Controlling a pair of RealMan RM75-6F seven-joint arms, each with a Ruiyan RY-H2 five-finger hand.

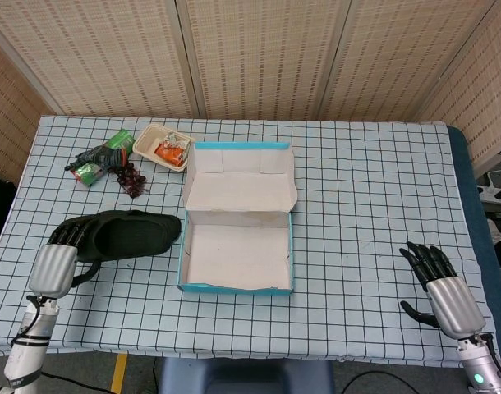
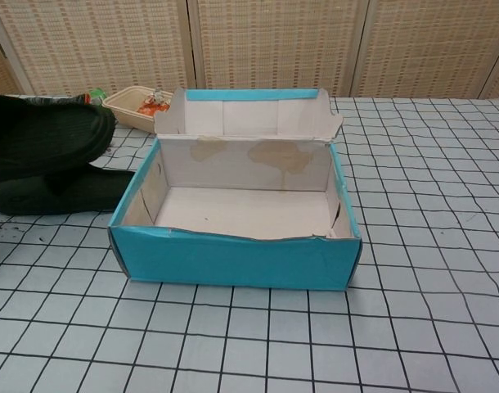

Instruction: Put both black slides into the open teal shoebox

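Gripping one black slide [image 1: 127,232] by its strap end, the left robot hand [image 1: 55,264] holds it raised above the checkered surface [image 1: 365,205], left of the open teal shoebox [image 1: 236,283]. In the chest view this lifted slide [image 2: 45,139] hangs over the second black slide [image 2: 65,192], which lies flat on the surface just beside the shoebox's left wall [image 2: 143,196]; in the head view the raised slide largely covers the lower one, so the two are hard to separate there. The shoebox interior is bare cardboard, with its lid flap [image 1: 241,176] folded back toward the far side. The right robot hand [image 1: 439,283] rests near the front right edge of the surface, well apart from the shoebox, fingers spread and holding nothing. At the far left of the surface sit a beige food tray [image 1: 163,148] with orange contents, a bunch of dark grapes [image 1: 132,178], and green packets [image 1: 98,160] beside a dark bundle that cannot be identified. Woven panel screens [image 1: 259,57] stand behind the surface.
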